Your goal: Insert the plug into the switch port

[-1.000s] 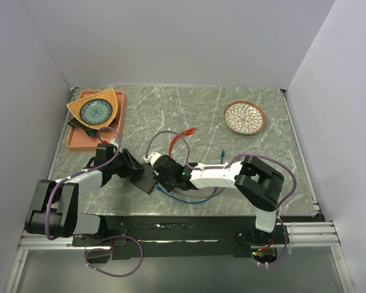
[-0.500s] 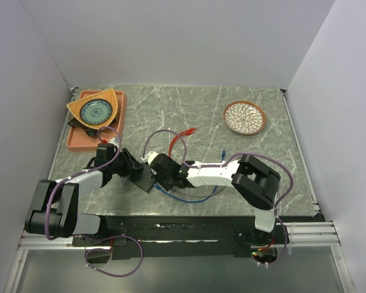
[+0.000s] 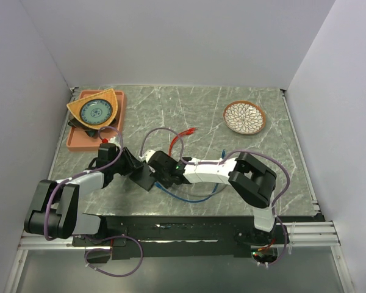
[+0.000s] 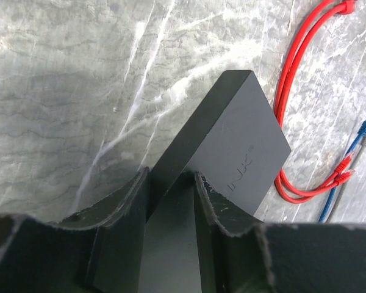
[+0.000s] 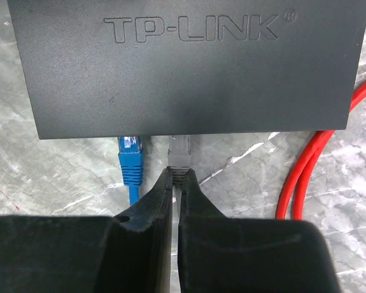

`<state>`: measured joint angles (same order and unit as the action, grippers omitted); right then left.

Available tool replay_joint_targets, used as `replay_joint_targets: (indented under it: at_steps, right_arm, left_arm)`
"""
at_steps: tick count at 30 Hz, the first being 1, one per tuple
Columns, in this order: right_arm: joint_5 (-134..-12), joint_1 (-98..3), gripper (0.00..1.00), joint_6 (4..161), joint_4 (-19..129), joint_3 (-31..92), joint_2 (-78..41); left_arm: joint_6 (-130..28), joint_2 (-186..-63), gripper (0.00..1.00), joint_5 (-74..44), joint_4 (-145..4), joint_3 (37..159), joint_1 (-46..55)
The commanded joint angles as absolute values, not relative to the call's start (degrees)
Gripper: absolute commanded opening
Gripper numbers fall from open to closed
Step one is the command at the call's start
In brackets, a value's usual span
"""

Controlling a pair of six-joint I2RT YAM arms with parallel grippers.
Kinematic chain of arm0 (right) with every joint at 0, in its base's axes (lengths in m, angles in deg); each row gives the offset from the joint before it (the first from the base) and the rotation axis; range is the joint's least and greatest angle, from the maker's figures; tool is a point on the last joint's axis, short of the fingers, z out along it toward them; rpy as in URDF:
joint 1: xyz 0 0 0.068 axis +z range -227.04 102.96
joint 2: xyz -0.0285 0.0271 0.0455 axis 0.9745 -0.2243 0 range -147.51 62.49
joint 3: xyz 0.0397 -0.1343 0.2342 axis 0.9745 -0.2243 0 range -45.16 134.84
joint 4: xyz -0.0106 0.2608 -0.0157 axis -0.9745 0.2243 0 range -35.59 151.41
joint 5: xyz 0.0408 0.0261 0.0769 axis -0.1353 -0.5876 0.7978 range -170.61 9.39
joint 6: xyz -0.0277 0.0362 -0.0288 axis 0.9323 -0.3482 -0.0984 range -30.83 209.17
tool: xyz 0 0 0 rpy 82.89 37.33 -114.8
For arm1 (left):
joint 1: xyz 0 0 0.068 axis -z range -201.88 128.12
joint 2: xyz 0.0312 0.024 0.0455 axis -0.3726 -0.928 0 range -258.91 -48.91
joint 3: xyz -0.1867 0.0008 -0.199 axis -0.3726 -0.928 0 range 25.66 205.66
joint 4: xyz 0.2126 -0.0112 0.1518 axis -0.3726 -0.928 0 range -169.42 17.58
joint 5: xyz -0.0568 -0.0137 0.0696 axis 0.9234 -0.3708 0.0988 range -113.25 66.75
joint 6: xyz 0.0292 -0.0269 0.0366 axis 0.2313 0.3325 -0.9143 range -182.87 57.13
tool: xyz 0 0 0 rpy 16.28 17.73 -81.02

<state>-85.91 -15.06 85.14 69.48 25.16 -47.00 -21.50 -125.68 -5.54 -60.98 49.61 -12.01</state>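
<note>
The switch is a flat black TP-LINK box lying left of the table's centre. My left gripper is shut on one end of it, a finger on each side. In the right wrist view my right gripper is shut on the rear of a grey plug. The plug's tip reaches the box's near edge. A blue plug sits in that edge just to its left. The switch port itself is hidden under that edge.
A red cable loops to the right of the box, and a blue cable trails toward the near edge. An orange tray with a patterned bowl stands at the back left. A flower-pattern plate sits at the back right.
My right gripper has moved left toward the box with the grey plug in it. My left gripper's fingers have drawn in on the box.
</note>
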Motion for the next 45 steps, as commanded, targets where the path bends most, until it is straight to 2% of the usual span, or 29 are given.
replay_joint_targets:
  at_steps: [1,8,33,45]
  right_arm:
    - [-83.34,-15.51,0.0,86.53,49.32,32.88,-47.72]
    - [-79.74,-15.6,0.0,90.12,48.96,34.47,-48.69]
    - [-80.52,-16.57,0.0,87.78,48.96,39.83,-50.36]
    - [-80.88,-16.57,0.0,87.24,49.57,36.4,-47.55]
  left_arm:
    - [-18.13,-125.2,0.37,5.31,-65.39,48.16,-7.03]
    - [-18.22,-125.82,0.37,5.32,-65.22,48.43,-6.06]
    - [-16.02,-124.93,0.35,4.96,-65.66,49.22,-1.84]
    - [-15.05,-129.86,0.37,4.7,-62.23,47.81,-1.57]
